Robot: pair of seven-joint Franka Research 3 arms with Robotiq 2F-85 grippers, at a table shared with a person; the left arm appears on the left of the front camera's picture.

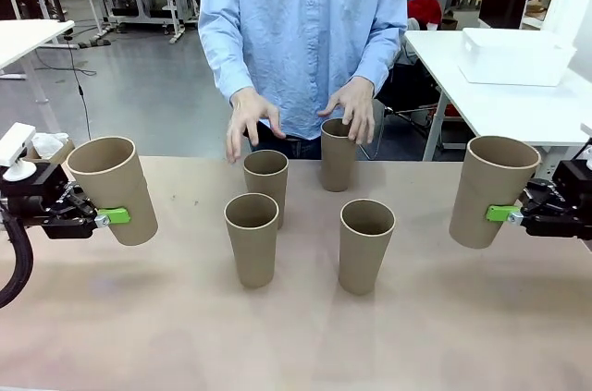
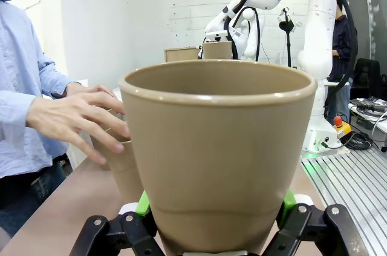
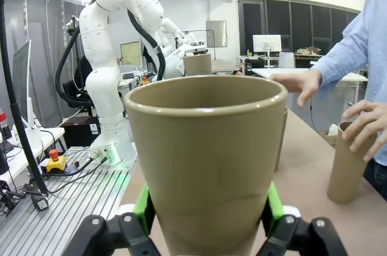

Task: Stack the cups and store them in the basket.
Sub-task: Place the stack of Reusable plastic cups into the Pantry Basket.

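Several tan paper cups stand upright on the brown table [image 1: 166, 326]: two in front [image 1: 252, 238] [image 1: 366, 245] and two behind [image 1: 266, 183] [image 1: 339, 155]. The person's hand [image 1: 351, 106] rests on the rim of the back right one; the other hand [image 1: 248, 118] hovers with spread fingers over the back left one. My left gripper [image 1: 109, 216] [image 2: 214, 235] is shut on a tilted cup [image 1: 116, 188] [image 2: 217, 147] held off the table at the left edge. My right gripper [image 1: 504, 213] [image 3: 207, 235] is shut on another lifted cup [image 1: 493, 189] [image 3: 205, 159] at the right. The white basket [image 1: 513, 58] sits on a white table behind, far right.
The white side table [image 1: 499, 104] with the basket stands apart from the brown table, beyond its far right corner. A small box with crumpled paper [image 1: 46, 146] lies at the far left edge. Open tabletop stretches in front of the standing cups.
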